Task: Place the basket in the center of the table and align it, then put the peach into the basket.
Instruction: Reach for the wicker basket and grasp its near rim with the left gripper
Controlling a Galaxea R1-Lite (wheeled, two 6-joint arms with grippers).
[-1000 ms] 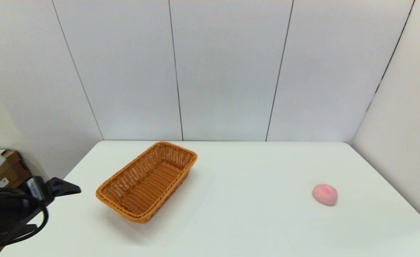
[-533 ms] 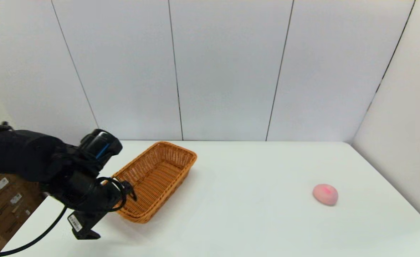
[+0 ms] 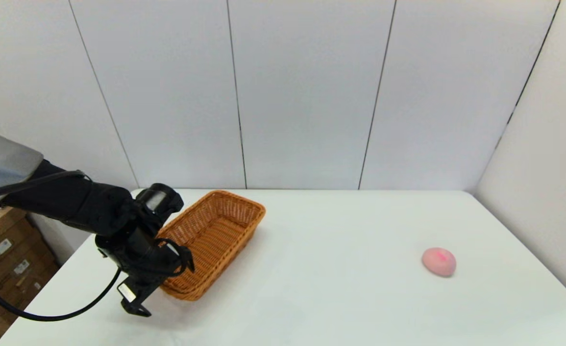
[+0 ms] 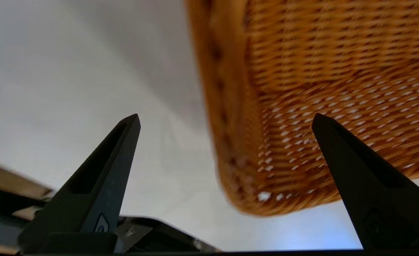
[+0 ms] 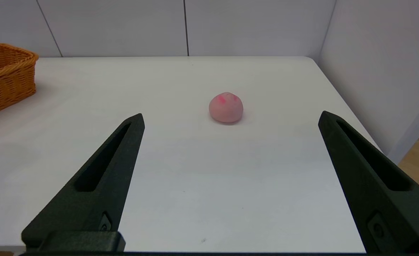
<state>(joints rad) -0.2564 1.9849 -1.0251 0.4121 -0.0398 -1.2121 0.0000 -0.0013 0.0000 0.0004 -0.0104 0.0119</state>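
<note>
The orange-brown wicker basket (image 3: 215, 230) lies skewed on the left part of the white table (image 3: 336, 298), with one short end towards the back wall. My left gripper (image 3: 155, 288) points down at the basket's near left corner. It is open: in the left wrist view (image 4: 225, 119) the braided rim runs between the fingers, one finger over the woven inside (image 4: 319, 71) and the other over bare table. The pink peach (image 3: 438, 261) sits alone at the right. My right gripper (image 5: 231, 114) is open and empty, well short of the peach (image 5: 226, 107); it does not show in the head view.
Cardboard boxes (image 3: 4, 259) stand on the floor beyond the table's left edge. White wall panels close off the back and the right side. In the right wrist view the basket's far end (image 5: 3, 74) shows, and bare tabletop lies between basket and peach.
My left arm has swung in from the left edge to the basket's near left corner, then shifted slightly right and lower. Basket and peach have not moved.
</note>
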